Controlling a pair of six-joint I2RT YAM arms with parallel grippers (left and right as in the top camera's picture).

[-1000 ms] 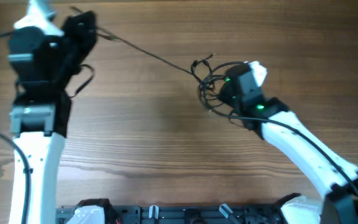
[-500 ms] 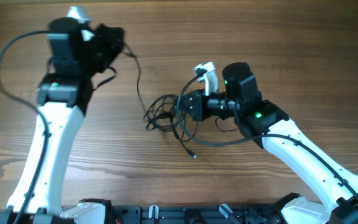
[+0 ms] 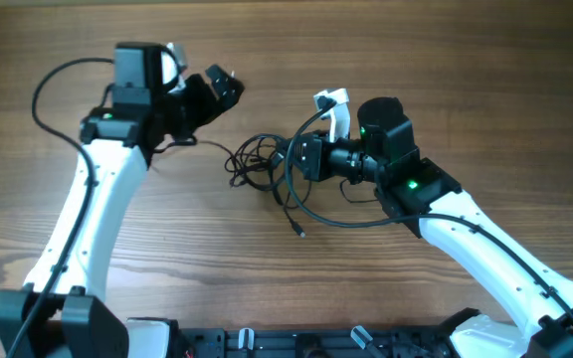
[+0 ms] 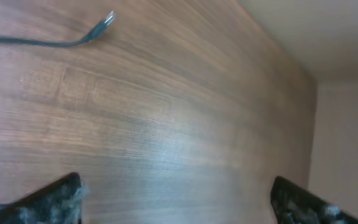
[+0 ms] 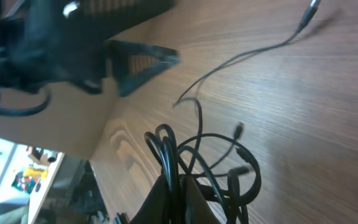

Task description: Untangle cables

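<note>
Currently the right pincer (image 3: 292,159) is clamped on the cables (image 3: 257,169). Their knotted loops lie just ahead of its fingertips, and one cord curls back beneath it to a loose plug (image 3: 301,235). The left pincer (image 3: 221,86) stands wide open and empty, apart from the knot, so a pull from the right alone would probably drag the whole bundle or tighten the knot, since nothing anchors the far side.

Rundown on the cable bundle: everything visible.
The thin black cords hang as a tangled bundle of loose loops above the wooden table, near its middle. The right gripper is shut on the bundle's right side. One strand runs out to a small plug end. The left gripper is open, clear of them.
</note>
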